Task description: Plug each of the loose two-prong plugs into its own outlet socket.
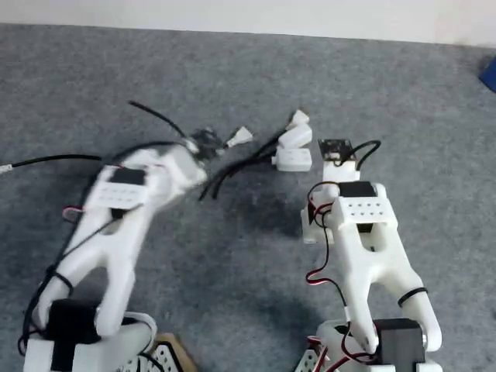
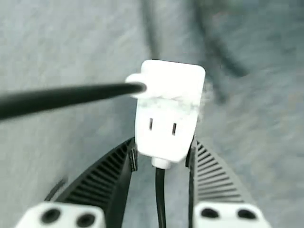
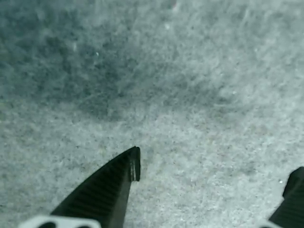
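While the left gripper (image 2: 162,152) is clamping a white slotted socket block (image 2: 164,130) between its ribbed fingers (image 2: 121,173), the right gripper (image 3: 213,166) is hanging with its jaws spread wide over bare grey felt (image 3: 190,85), holding nothing. The socket block is showing two slots toward the wrist camera, and a thin black lead (image 2: 160,199) is running out of its near end between the fingers. A second white block (image 2: 173,80) is sitting against its far end, with a thick black cord (image 2: 61,97) entering it from the side; whether the pair is fully mated cannot be told. On the high view the left arm is lying toward the table's middle, with a small white connector piece (image 1: 240,138) just past its tip. A cluster of white outlet pieces (image 1: 293,147) is lying just beside the right arm's wrist, with black cords (image 1: 232,167) trailing between the two groups. Risks, as judged: the hold is sitting near the fingertips, so a sideways pull from the stiff cord could be twisting the block out of the jaws. Prongs meeting slots at a tilt could be bending or jamming, and tangled cords could be dragging neighbouring pieces out of place. With the right gripper idle, nothing is bracing the mating half against the push.
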Robot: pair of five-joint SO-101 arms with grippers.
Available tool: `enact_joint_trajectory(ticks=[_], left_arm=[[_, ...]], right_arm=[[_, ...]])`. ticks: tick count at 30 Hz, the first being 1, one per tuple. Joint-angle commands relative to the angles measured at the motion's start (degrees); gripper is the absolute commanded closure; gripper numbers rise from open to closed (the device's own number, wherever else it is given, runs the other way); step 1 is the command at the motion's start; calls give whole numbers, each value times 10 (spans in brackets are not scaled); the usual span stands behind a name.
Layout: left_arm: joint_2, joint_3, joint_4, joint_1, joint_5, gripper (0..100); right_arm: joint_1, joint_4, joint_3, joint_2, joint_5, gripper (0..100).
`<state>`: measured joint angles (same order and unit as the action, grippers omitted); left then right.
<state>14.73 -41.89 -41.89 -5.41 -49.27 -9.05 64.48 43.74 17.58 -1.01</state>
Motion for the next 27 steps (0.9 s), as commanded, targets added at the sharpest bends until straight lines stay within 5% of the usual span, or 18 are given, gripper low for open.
enact_joint_trajectory(ticks=[1,14,27], left_arm=[[2,41,-5,-95,4,994],[-22,98,65,-426,5,994],[-305,265,109,-540,5,992]], right_arm=[[-6,-4,-1,10,-3,555],[-6,-5,7,10,-3,555],[-15,-5,9,10,-3,555]])
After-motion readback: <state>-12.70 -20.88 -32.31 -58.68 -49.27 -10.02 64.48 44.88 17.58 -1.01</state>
